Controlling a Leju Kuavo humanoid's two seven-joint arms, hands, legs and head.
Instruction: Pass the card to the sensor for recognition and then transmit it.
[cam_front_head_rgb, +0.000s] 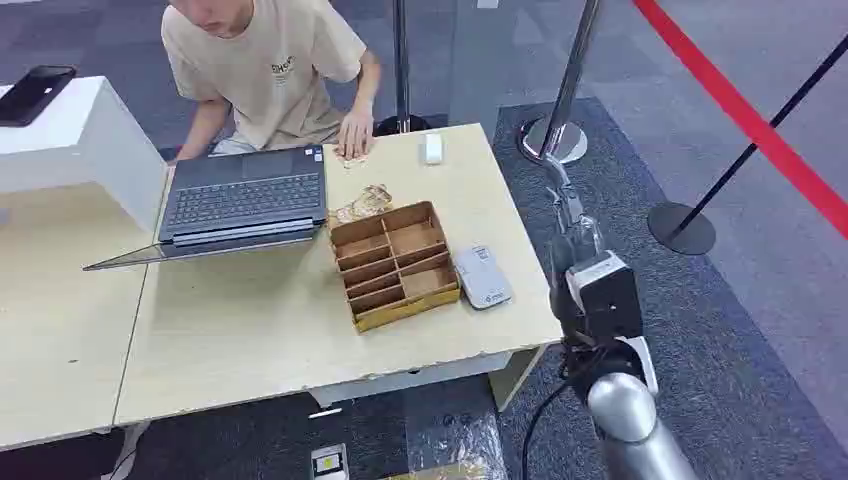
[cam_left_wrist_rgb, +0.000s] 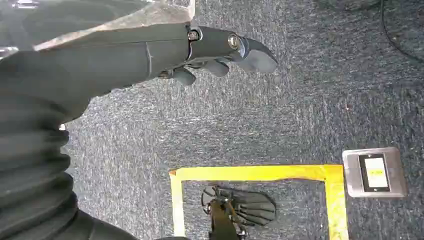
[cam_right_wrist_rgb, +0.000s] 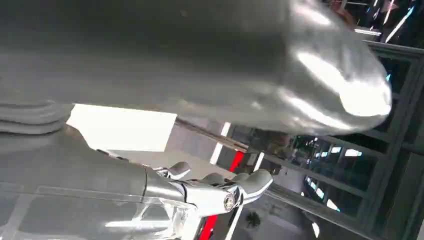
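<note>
The right hand (cam_front_head_rgb: 570, 222), empty and loose-fingered, stands at centre right, with the sensor (cam_front_head_rgb: 483, 277) lying lengthwise up-frame just lower-left of it, while the left hand (cam_left_wrist_rgb: 220, 52) hangs empty.

The pale tabletop (cam_front_head_rgb: 250, 320) is carrying an open laptop (cam_front_head_rgb: 245, 195), a wooden divided tray (cam_front_head_rgb: 393, 263), a grey card reader (cam_front_head_rgb: 482, 277) beside it, and a small white device (cam_front_head_rgb: 433, 148).

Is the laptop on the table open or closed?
Open. The laptop shows its keyboard, with the lid standing up, seen nearly edge-on.
</note>
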